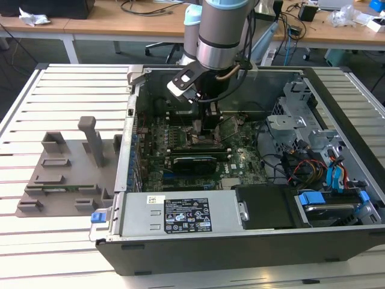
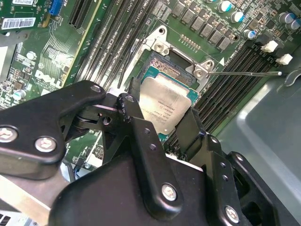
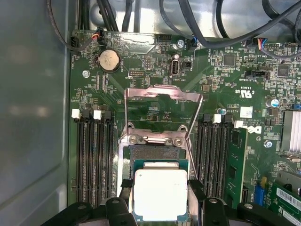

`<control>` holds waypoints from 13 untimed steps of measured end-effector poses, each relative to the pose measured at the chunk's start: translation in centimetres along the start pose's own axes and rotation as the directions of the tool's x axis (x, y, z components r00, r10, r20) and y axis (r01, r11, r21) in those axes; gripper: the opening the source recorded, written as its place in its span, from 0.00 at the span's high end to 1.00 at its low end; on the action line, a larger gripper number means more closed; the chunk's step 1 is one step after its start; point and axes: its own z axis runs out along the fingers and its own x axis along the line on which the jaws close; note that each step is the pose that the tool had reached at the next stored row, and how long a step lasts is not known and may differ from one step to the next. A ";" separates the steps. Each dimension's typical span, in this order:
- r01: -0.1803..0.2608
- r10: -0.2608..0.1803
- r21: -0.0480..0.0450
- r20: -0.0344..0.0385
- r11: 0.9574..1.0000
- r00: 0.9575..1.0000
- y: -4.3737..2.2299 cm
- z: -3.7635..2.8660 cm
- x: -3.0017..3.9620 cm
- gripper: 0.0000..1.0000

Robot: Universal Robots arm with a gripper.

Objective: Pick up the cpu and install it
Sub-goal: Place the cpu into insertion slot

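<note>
The gripper (image 2: 162,110) fingers (image 2: 131,106) clamp opposite edges of the cpu (image 3: 160,194), held just over the open socket (image 3: 155,153) at mid-motherboard (image 3: 225,84). The load plate (image 3: 162,92) stands raised. Memory slots (image 3: 94,160) closely flank the socket on both sides. The case (image 1: 240,253) contains the board. Its power supply (image 1: 135,220) carries a printed label (image 1: 186,215).

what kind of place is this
Likely a robotics lab or test workshop: an open computer case lies on a slatted metal bench, a robot arm reaches into it, and cable-strewn desks stand behind.
</note>
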 end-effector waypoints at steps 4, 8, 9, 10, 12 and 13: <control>0.000 0.000 0.000 0.000 1.000 1.000 0.02 0.46 0.01 0.45; 0.000 0.000 0.000 0.000 1.000 1.000 0.04 0.88 0.02 0.45; 0.000 0.000 0.000 0.000 1.000 1.000 0.04 1.00 0.02 0.45; 0.000 0.000 0.000 0.000 1.000 1.000 0.05 1.08 0.02 0.45; 0.000 0.000 0.000 0.000 1.000 1.000 0.06 1.29 0.02 0.45; -0.002 0.002 0.000 0.000 1.000 1.000 0.06 1.41 0.02 0.45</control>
